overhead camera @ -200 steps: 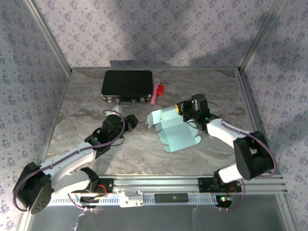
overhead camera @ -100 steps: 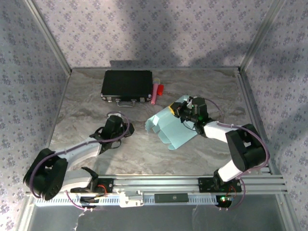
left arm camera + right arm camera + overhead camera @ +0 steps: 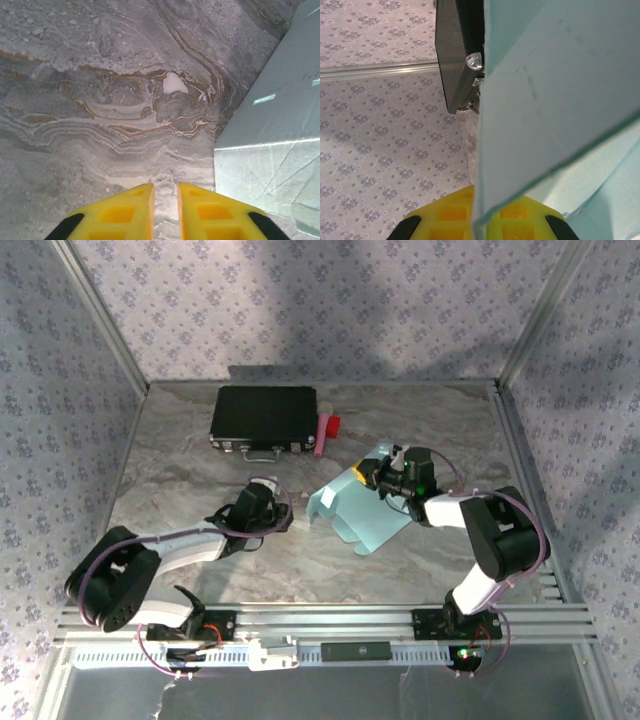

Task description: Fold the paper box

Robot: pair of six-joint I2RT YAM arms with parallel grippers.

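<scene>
Since a second ago the left gripper [image 3: 284, 513] has dropped towards the worktop [image 3: 180, 475] and now sits just beside the near-left edge of the box [image 3: 372, 522], apart from it. Its jaws have narrowed to a thin slit. In the left wrist view the two yellow fingers [image 3: 120, 212] stand almost together with bare marbled worktop [image 3: 100, 75] between them and nothing held, while a pale-blue panel of the box [image 3: 270, 150] lies to their right.

Meanwhile the box has been tipped up from lying mostly flat. It rests right of centre on the worktop, its far-left side raised by the right gripper [image 3: 373, 473], whose jaws are clamped on that edge of card. In the right wrist view the card [image 3: 545, 100] passes between the yellow fingers [image 3: 447, 214] and rises in front of the lens.

A black case [image 3: 263, 417] lies at the far edge, well apart from the box, with a pink tube [image 3: 321, 438] just beside its right end.
</scene>
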